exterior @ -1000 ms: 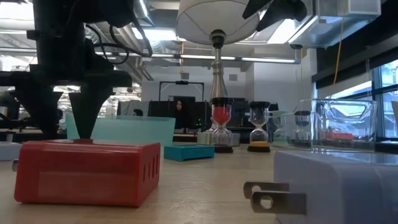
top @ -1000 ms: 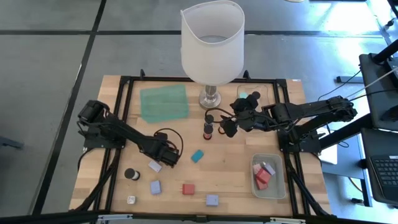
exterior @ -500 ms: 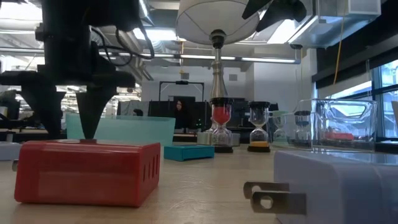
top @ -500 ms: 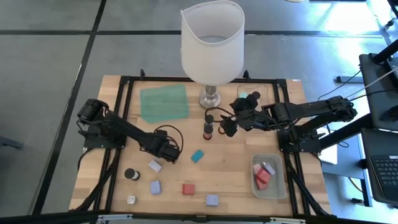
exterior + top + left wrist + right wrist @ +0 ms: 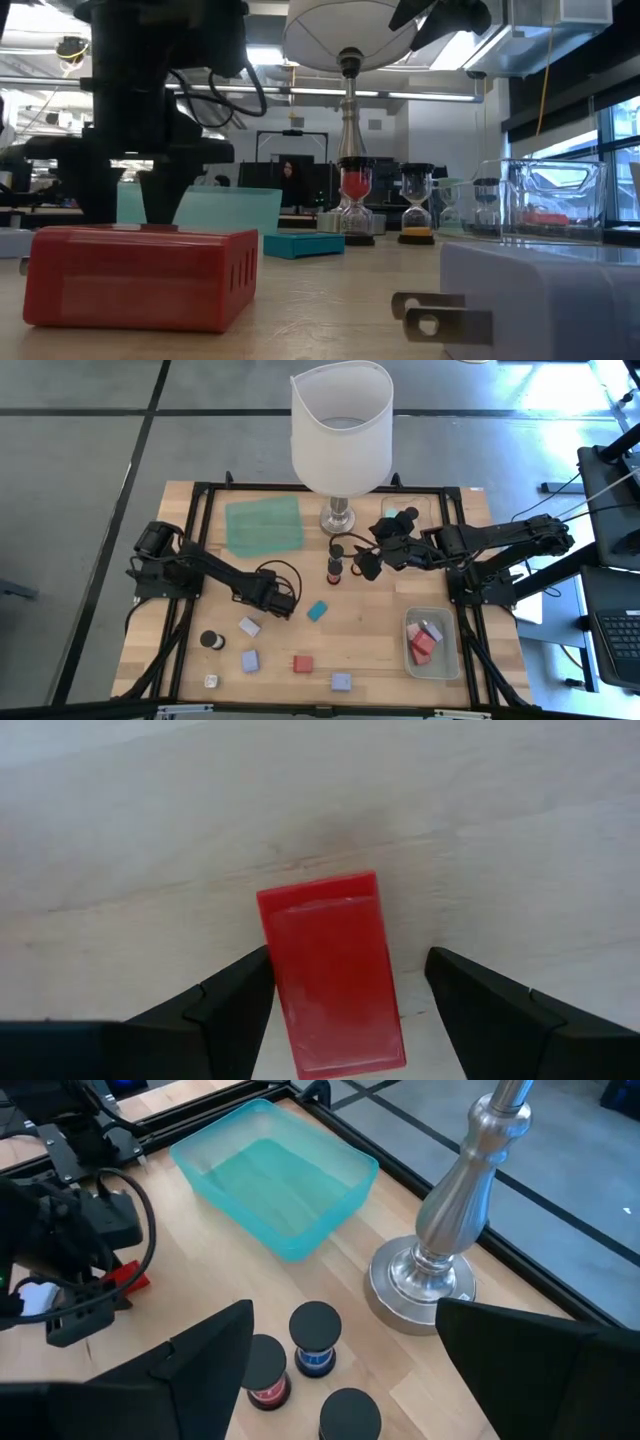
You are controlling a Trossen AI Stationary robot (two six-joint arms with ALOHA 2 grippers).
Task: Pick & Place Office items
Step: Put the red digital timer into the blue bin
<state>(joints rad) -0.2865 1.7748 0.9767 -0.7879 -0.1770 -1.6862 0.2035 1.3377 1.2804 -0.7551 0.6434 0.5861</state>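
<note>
Progress: we count a few blocks in the clear bin [image 5: 447, 663] at the table's right edge. Left gripper [image 5: 345, 995], fingers apart, straddles a red block [image 5: 332, 971] mid-table. Right gripper [image 5: 366, 563] waits open by the lamp [image 5: 340, 430]. About seven pieces remain.

Wooden table [image 5: 365, 630] bordered by a black frame [image 5: 190, 550]. At the far edge, centre, a lamp [image 5: 341, 435] with white shade on a silver base [image 5: 425, 1275]. Beside the base, a teal tray [image 5: 263, 525]. A clear plastic bin [image 5: 452, 665] sits near the front right corner. Beyond the table, a seated person [image 5: 288, 178], apparently at monitors.
</note>
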